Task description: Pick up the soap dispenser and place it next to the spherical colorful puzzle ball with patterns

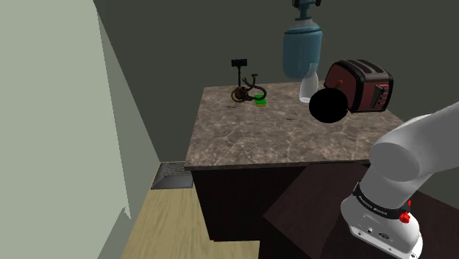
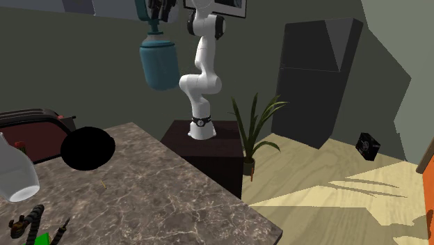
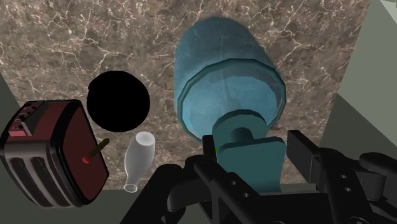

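Observation:
The soap dispenser (image 1: 301,45) is a teal bottle with a pump head, hanging high above the back right of the marble counter (image 1: 250,140). My gripper (image 3: 254,167) is shut on its pump head, and the teal body (image 3: 226,76) points down toward the counter. In the second exterior view the dispenser (image 2: 160,64) hangs under the gripper (image 2: 158,12) beside the white arm. The ball (image 1: 328,106) is drawn plain black and sits on the counter below the dispenser, in front of the toaster. It also shows in the other views (image 2: 87,148) (image 3: 118,102).
A dark red toaster (image 1: 360,84) stands at the counter's back right corner. A clear glass bottle (image 1: 310,82) stands just left of and behind the ball. A dark tangled object with a green piece (image 1: 248,93) lies at the counter's back. A potted plant (image 2: 252,132) stands on the floor.

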Robot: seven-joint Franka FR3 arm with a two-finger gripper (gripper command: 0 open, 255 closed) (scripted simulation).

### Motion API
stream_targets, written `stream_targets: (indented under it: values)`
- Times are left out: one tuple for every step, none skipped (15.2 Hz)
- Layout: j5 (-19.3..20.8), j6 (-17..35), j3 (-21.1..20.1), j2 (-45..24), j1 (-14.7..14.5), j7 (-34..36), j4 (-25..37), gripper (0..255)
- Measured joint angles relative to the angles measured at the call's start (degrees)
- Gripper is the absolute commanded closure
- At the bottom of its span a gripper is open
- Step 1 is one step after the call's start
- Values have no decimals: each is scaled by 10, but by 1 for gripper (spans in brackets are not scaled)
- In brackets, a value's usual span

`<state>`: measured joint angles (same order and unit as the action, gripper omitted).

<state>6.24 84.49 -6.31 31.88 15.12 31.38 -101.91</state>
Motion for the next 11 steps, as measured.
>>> stream_targets:
  values:
    - [3,-4,14,12,2,-16,-6,255]
    - [5,-7,25,27,3,-29,-16,255]
    - [8,-8,35,39,4,-40,-26,255]
    - [10,-10,42,54,5,-49,-38,255]
    - [13,-12,52,64,6,-60,-44,255]
    - [16,-13,63,75,7,-71,-53,255]
    - [21,-13,73,87,9,-82,-64,255]
    - [26,-20,86,91,11,-97,-58,255]
    - [31,-21,99,104,12,-111,-69,255]
    - [36,-24,109,112,14,-123,-71,255]
    - [41,-27,120,121,16,-135,-76,255]
